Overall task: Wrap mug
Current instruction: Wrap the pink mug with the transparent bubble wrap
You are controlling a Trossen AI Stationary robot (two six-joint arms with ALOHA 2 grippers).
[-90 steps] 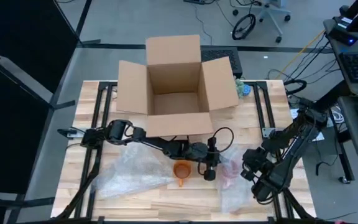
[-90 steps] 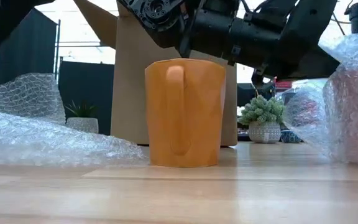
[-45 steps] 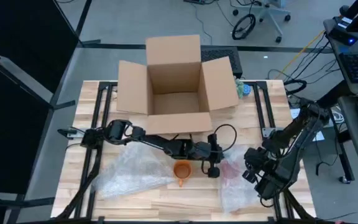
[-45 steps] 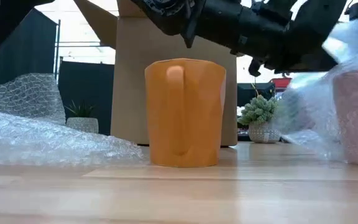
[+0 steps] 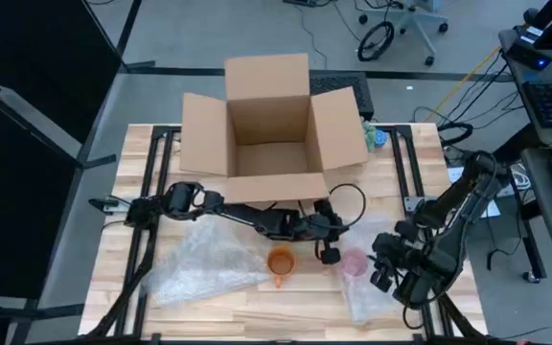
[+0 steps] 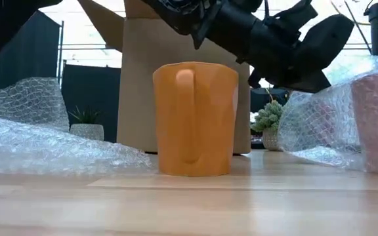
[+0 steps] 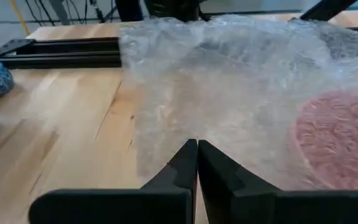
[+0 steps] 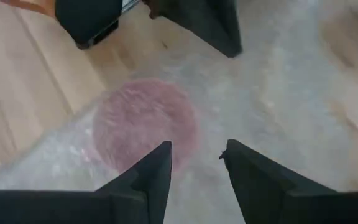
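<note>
Low view, nearest first: orange mug (image 6: 195, 118), glossy and slightly tapered, stands upright on the pale wood-plank table (image 6: 189, 203), handle facing the camera. Crinkled clear bubble wrap (image 6: 44, 147) lies at its 9 o'clock. A second sheet of bubble wrap (image 6: 327, 128) sits at its 3 o'clock, draped over a pink mug (image 6: 376, 121) that shows through only as a blurred pink mass.

High view: orange mug near table centre. Left gripper (image 5: 330, 251) is at the mug's 3 o'clock, between the two mugs. In the left wrist view its dark fingers (image 7: 185, 165) are clenched tip to tip at the edge of the wrap over the pink mug; they seem to pinch the film, though contact is hard to confirm. Right gripper (image 5: 383, 271) hangs at the pink mug's 4 o'clock; in its wrist view the two wedge-shaped fingers (image 8: 157, 165) are spread apart above the wrapped pink disc, grasping nothing.

Farther back, at the mug's 12 o'clock: open brown cardboard box (image 5: 271, 134), flaps splayed outward. A small potted plant (image 6: 268, 124) stands behind.
</note>
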